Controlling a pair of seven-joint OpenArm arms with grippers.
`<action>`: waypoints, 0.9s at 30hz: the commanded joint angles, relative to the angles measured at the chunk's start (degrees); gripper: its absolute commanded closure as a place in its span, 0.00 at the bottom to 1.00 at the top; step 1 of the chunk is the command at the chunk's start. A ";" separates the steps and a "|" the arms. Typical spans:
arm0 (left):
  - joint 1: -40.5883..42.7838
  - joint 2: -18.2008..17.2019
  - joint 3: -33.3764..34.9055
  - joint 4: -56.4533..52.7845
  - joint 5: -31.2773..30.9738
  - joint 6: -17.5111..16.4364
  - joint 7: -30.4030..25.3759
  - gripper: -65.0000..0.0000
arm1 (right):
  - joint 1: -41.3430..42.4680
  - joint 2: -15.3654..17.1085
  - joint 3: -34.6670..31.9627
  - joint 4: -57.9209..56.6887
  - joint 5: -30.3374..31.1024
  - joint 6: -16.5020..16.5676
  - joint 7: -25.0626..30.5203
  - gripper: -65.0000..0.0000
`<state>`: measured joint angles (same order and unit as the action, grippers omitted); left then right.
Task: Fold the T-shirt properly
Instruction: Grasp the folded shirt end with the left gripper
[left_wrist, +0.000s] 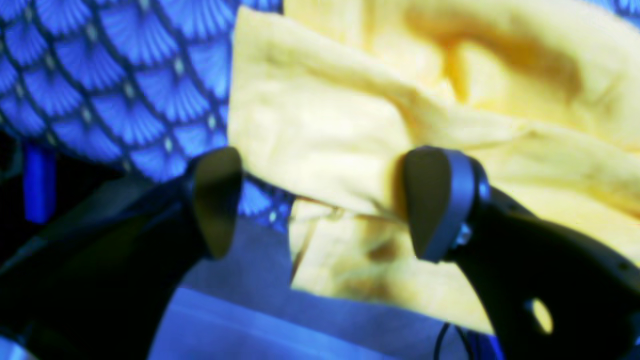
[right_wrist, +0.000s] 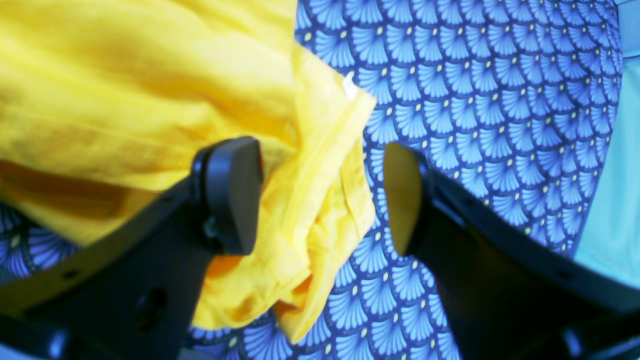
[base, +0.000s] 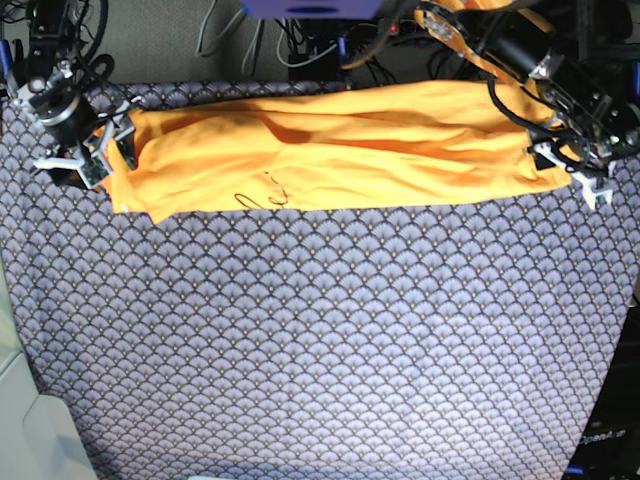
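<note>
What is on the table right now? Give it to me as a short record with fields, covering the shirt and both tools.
garment: T-shirt, yellow-orange, folded into a long band across the far part of the table
surface: blue scallop-patterned table cover, the near part showing no cloth
left tool: open, jaws on either side of the shirt's end, not clamped
right tool: open, shirt's bunched edge between its jaws, not clamped
tool positions: one at each end of the band
fold state: not finished, still one long strip
</note>
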<state>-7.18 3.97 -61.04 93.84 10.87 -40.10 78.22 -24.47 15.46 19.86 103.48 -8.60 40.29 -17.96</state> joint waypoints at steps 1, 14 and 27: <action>-0.69 -0.58 0.07 0.53 0.25 0.10 0.07 0.24 | 0.16 0.84 0.32 0.83 0.56 -0.29 1.21 0.40; -1.13 -0.23 0.07 -9.93 0.16 0.10 -2.83 0.25 | 0.16 0.84 0.49 0.83 0.56 -0.29 1.21 0.40; -1.30 1.44 0.24 -11.69 0.60 0.10 -2.74 0.95 | 0.16 0.84 0.49 0.91 0.56 -0.29 1.12 0.40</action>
<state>-9.28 3.77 -60.75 84.68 9.98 -40.14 73.65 -24.47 15.53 19.86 103.50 -8.60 40.29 -18.00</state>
